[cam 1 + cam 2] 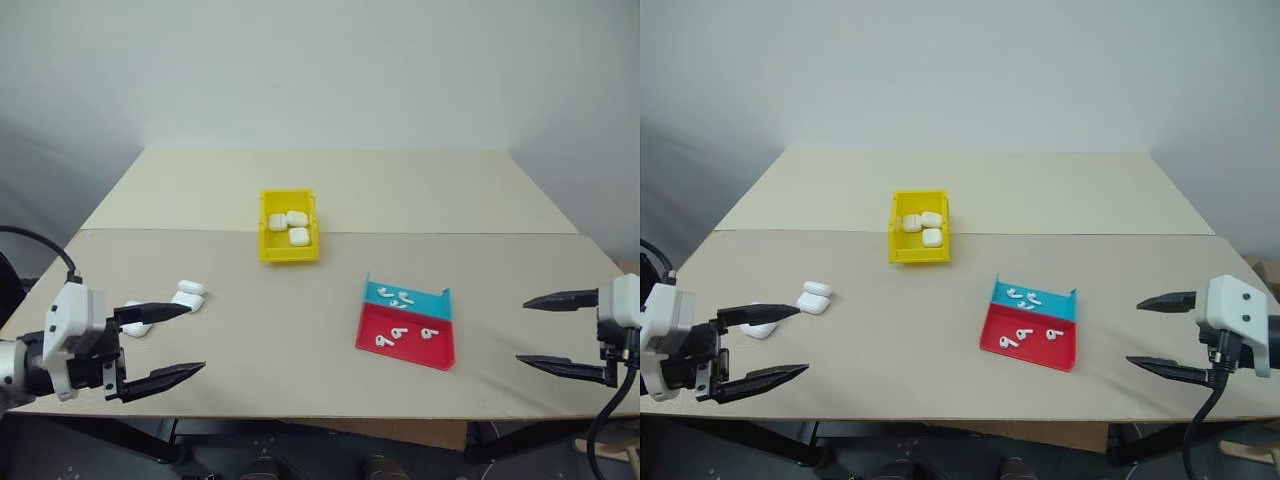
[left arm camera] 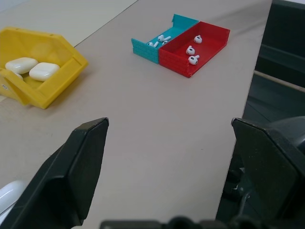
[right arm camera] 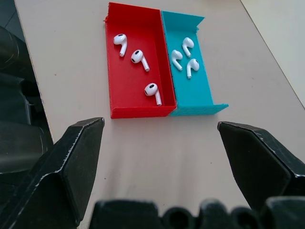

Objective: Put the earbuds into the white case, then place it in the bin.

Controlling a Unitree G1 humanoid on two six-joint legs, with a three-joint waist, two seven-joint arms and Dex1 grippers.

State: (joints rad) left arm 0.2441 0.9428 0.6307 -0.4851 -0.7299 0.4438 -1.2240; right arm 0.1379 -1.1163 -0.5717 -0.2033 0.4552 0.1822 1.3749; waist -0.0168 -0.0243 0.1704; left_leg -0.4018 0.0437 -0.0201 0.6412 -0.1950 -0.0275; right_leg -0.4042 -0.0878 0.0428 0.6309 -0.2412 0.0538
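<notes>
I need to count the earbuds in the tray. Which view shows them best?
The right wrist view: the earbuds lie close and separate, three in the red half, three in the teal half of the tray. The left wrist view shows them smaller and partly hidden; the eye views show tiny specks.

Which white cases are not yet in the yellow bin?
The white cases lying on the table beside the left pincer; three others sit inside the bin.
</notes>
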